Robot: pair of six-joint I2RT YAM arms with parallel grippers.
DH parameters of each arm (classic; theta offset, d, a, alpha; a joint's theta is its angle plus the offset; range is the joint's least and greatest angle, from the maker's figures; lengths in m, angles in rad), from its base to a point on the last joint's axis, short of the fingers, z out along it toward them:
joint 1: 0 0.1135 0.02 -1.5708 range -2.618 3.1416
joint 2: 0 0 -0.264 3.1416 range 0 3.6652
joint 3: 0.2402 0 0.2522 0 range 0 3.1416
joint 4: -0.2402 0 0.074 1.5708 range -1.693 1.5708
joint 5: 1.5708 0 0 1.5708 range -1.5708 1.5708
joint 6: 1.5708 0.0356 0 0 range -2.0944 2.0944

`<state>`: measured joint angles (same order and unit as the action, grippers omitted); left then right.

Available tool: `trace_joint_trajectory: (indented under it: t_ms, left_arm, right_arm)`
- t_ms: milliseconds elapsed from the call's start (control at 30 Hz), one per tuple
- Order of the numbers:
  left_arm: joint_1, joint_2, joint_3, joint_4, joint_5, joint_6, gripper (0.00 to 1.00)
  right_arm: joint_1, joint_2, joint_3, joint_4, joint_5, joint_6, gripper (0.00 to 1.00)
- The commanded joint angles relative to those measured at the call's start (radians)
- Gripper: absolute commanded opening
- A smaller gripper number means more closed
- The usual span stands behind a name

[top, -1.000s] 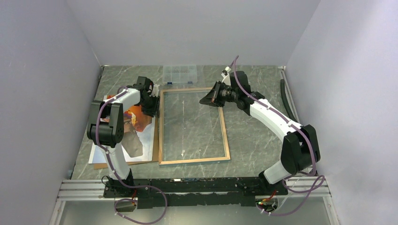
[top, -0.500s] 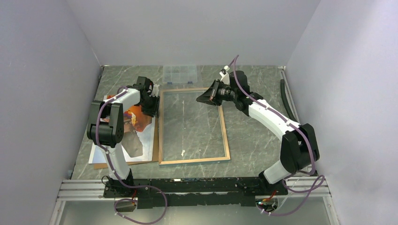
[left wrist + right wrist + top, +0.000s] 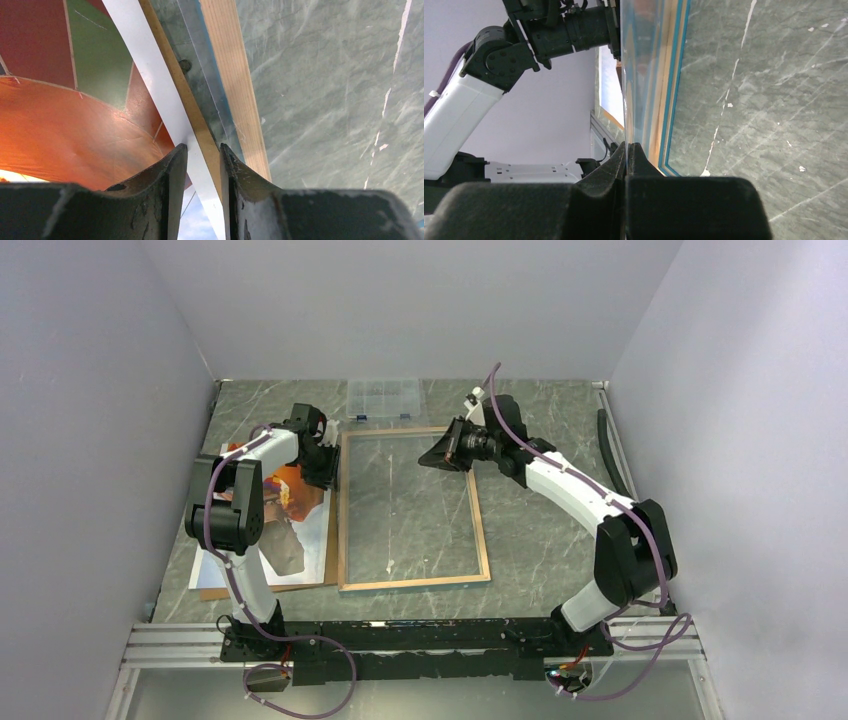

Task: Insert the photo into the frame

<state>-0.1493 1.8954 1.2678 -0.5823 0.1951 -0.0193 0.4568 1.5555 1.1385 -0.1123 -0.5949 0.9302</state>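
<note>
Since a second ago, the right arm has leaned slightly toward 9 o'clock, carrying the right gripper [image 3: 443, 453] a little further over the frame's 1 o'clock corner. The left arm has not moved. The right claw is pressed fully closed, its tips on the edge of a clear sheet, well above the table. The frame [image 3: 413, 582] lies wood side up at the table's centre. The photo [image 3: 305, 540] lies face up at its 9 o'clock, on a brown backing board [image 3: 262, 590]. The left gripper [image 3: 325, 472] is narrowly parted, the photo's white edge and the board's edge running between its fingers; whether they pinch is unclear. A clear compartment box [image 3: 384, 398] sits at 12 o'clock.
</note>
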Motion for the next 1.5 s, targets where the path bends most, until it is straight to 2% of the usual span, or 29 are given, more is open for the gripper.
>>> trace_joint_trajectory:
  t_ms: [0, 433, 900, 1467]
  left_arm:
    - [-0.005, 0.005, -0.032, -0.032, 0.033, -0.010, 0.36]
    - [-0.004, 0.011, -0.018, -0.039, 0.031, -0.011, 0.35]
    - [-0.006, 0.017, -0.007, -0.041, 0.038, -0.014, 0.35]
    - [-0.005, 0.019, -0.005, -0.040, 0.041, -0.014, 0.34]
  right_arm:
    - [-0.015, -0.063, 0.013, 0.002, 0.012, -0.035, 0.00]
    - [-0.059, -0.070, -0.029, 0.001, -0.007, -0.062, 0.00]
    - [-0.047, -0.089, -0.075, 0.071, -0.054, 0.062, 0.00]
    - [-0.022, -0.109, -0.083, 0.107, -0.026, 0.130, 0.00]
